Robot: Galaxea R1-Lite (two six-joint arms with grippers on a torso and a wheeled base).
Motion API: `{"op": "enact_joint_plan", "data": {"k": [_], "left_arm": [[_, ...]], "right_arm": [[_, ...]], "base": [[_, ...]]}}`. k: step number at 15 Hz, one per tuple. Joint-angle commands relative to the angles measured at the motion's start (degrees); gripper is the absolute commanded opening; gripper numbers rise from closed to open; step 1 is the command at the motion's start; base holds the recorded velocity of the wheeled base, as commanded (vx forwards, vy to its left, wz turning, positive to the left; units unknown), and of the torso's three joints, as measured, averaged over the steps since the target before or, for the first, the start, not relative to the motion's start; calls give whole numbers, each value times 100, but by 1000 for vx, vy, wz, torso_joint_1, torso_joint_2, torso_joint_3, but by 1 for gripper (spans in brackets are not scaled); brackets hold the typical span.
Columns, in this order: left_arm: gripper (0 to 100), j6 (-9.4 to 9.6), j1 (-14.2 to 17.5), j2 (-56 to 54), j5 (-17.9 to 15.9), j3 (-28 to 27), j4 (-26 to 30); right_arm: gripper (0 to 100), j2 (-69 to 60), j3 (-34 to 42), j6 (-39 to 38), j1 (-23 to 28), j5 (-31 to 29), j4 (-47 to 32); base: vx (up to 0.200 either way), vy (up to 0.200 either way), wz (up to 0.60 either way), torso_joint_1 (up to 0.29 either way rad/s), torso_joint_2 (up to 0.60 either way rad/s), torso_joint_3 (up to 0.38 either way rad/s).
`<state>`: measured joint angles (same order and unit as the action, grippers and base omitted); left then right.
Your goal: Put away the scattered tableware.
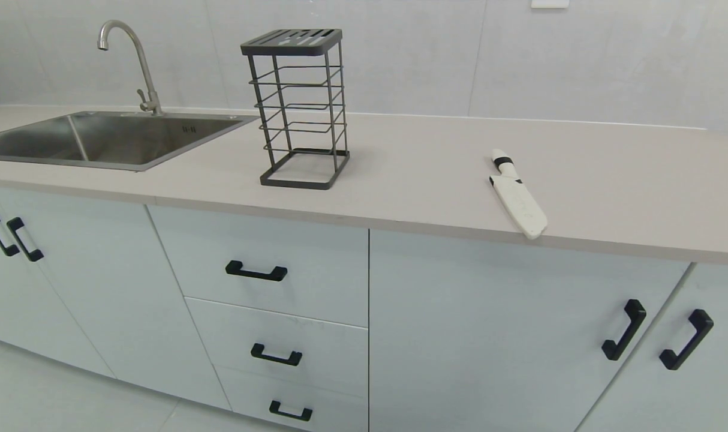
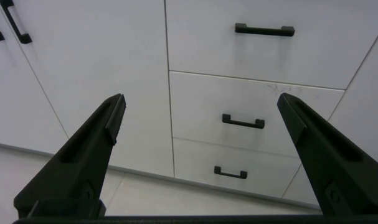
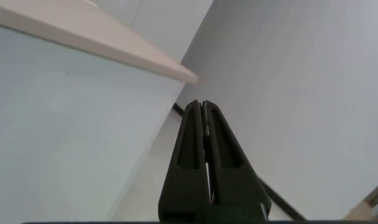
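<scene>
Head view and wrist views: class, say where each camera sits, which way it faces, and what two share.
Head view: on the head, looking forward and down at countertop, knife, rack, sink.
Left wrist view: on the left wrist, facing the drawers; open left end effector frames them.
Right wrist view: on the right wrist, facing the countertop's end; shut right end effector shows.
Shared: head and left wrist views both show the drawers.

Pale tiled wall [image 1: 520,60] behind a beige countertop [image 1: 430,156] with steel sink [image 1: 130,138], white cabinets [image 1: 490,330], black handles [image 1: 256,271]
</scene>
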<state>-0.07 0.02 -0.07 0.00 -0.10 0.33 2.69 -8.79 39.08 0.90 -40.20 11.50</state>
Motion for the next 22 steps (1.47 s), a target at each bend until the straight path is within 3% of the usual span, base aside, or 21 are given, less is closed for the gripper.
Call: {"op": "enact_joint_plan", "data": {"k": [1, 4, 8, 9, 12, 14, 16, 20, 22], "left_arm": [[100, -1, -2, 7, 0, 1, 2], [100, -1, 6, 7, 0, 1, 2], [100, -1, 6, 7, 0, 1, 2], [100, -1, 6, 7, 0, 1, 2], [100, -1, 6, 7, 0, 1, 2], [100, -1, 6, 7, 0, 1, 2], [100, -1, 6, 7, 0, 1, 2], [100, 42, 6, 7, 0, 1, -7], [100, 51, 6, 7, 9, 1, -7]], "right_arm": [[0, -269, 844, -648, -90, 645, 292], [0, -269, 879, -2291, -90, 2201, 160], [0, -269, 879, -4084, -90, 2966, -728], [0, -269, 879, -4409, -90, 3924, -728], [0, -269, 879, -4102, -90, 5242, -728], [0, -269, 879, -4154, -90, 6578, -754], [0, -269, 879, -4392, -90, 6578, -772], [0, -269, 879, -4040, -90, 6552, -780], [0, -269, 879, -4339, -90, 5163, -772]], "base": [[0, 0, 0, 0, 0, 0], [0, 0, 0, 0, 0, 0], [0, 0, 0, 0, 0, 0], [0, 0, 0, 0, 0, 0], [0, 0, 0, 0, 0, 0], [0, 0, 0, 0, 0, 0], [0, 0, 0, 0, 0, 0], [0, 0, 0, 0, 0, 0], [0, 0, 0, 0, 0, 0]]}}
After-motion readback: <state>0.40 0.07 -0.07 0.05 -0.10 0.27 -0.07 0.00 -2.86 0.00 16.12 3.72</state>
